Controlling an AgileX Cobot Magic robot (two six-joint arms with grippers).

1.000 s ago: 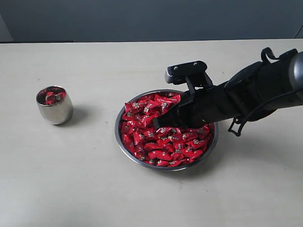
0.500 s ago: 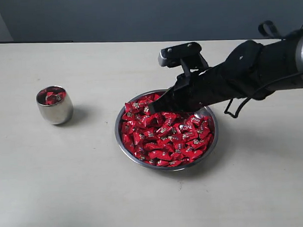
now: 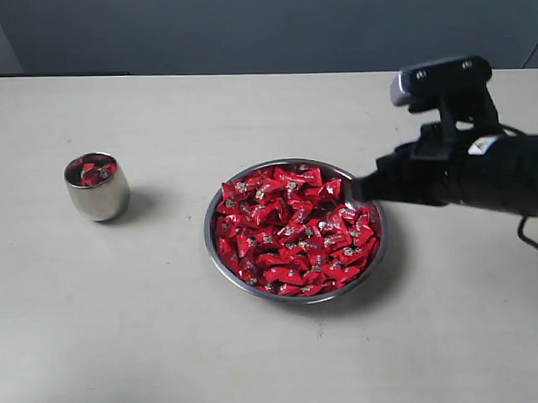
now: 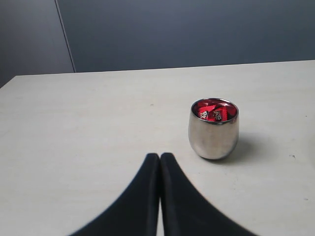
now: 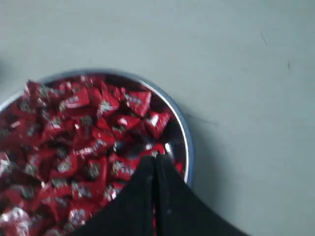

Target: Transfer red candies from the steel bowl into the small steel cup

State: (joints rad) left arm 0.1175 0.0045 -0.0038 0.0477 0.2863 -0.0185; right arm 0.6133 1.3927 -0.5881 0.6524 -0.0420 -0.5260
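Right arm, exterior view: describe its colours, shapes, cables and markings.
The right arm is black and bulky, narrowing to the right gripper, which tapers to a point. A grey camera box sits on a black bracket above the wrist. A small white label and a thin black cable show.

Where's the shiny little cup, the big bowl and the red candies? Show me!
small steel cup (image 3: 97,199): exterior view, on its rounded side wall.
steel bowl (image 3: 208,241): exterior view, on the rim at the picture's left.
red candies (image 3: 288,238): exterior view, middle of the pile in the bowl.

red candies (image 3: 292,236) heaped in steel bowl (image 3: 220,265)
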